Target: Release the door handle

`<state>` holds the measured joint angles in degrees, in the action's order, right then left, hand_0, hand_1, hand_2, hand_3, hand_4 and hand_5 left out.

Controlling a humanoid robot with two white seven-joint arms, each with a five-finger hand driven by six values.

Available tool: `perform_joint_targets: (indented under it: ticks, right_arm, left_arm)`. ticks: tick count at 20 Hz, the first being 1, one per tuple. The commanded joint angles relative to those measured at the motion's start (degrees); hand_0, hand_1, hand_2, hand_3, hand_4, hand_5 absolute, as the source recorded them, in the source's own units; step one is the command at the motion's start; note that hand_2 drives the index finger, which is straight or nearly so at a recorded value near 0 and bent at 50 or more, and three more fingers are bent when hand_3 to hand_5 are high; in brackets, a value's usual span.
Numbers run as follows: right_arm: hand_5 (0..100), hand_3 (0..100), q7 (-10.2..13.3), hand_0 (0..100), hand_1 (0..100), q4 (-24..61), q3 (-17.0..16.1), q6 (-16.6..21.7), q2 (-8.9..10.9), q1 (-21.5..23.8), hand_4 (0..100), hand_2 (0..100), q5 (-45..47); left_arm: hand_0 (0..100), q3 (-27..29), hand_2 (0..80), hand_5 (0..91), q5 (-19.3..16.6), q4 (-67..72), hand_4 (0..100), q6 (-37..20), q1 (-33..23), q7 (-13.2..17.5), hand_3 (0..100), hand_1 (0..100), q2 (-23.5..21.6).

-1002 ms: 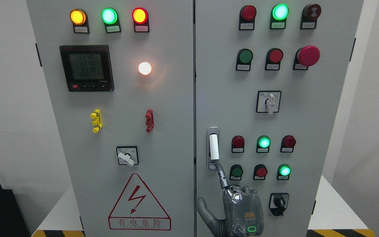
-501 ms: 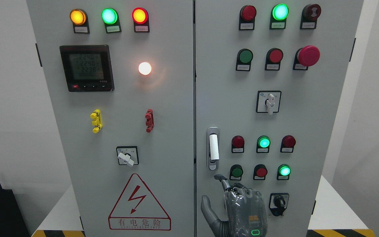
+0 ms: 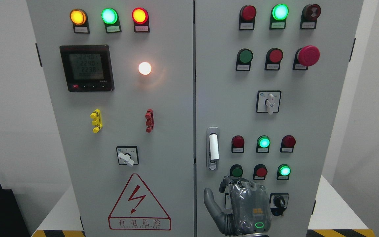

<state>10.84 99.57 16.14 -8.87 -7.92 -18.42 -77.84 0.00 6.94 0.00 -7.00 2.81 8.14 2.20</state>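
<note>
The right hand (image 3: 242,207) is hanging below the door handle (image 3: 213,148), not touching it, fingers curled and holding nothing. The handle is sitting upright at the left edge of the right door (image 3: 308,131). The warning triangle (image 3: 139,202) is showing 有电危险. The meter (image 3: 87,68) is displaying numbers too small to read.
</note>
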Motion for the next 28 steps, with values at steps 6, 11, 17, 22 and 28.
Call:
perform_joint_targets:
  ticks: [6, 11, 17, 22, 28]
  right_arm:
    - [95, 100, -2.8, 41, 0, -0.3, -0.5, -1.0, -0.08, -3.2, 92, 93, -2.7]
    - [95, 100, -4.4, 40, 0, -0.7, -0.7, -1.5, -0.17, -4.8, 92, 93, -3.1]
    - [95, 100, -5.1, 39, 0, -1.5, -0.6, -2.6, -0.17, -6.1, 92, 93, -3.1]
    - [95, 100, -5.2, 38, 0, -1.8, -0.8, -2.6, -0.17, -7.3, 92, 92, -3.1]
    - [95, 100, -5.2, 37, 1, -2.0, -0.8, -2.6, -0.17, -7.4, 92, 92, -3.0]
  left_arm:
    - [12, 0.6, 0.0, 0.0, 0.0, 1.0, 0, 0.1, 0.0, 0.0, 0, 39, 0.0]
    - [12, 0.6, 0.0, 0.0, 0.0, 1.0, 0, 0.1, 0.0, 0.0, 0, 39, 0.0]
    - [12, 0.6, 0.0, 0.0, 0.0, 1.0, 0, 0.1, 0.0, 0.0, 0, 39, 0.0]
    - [12, 0.6, 0.0, 0.0, 0.0, 1.0, 0, 0.1, 0.0, 0.0, 0, 39, 0.0]
    - [12, 0.6, 0.0, 0.0, 0.0, 1.0, 0, 0.0, 0.0, 0.0, 0, 39, 0.0]
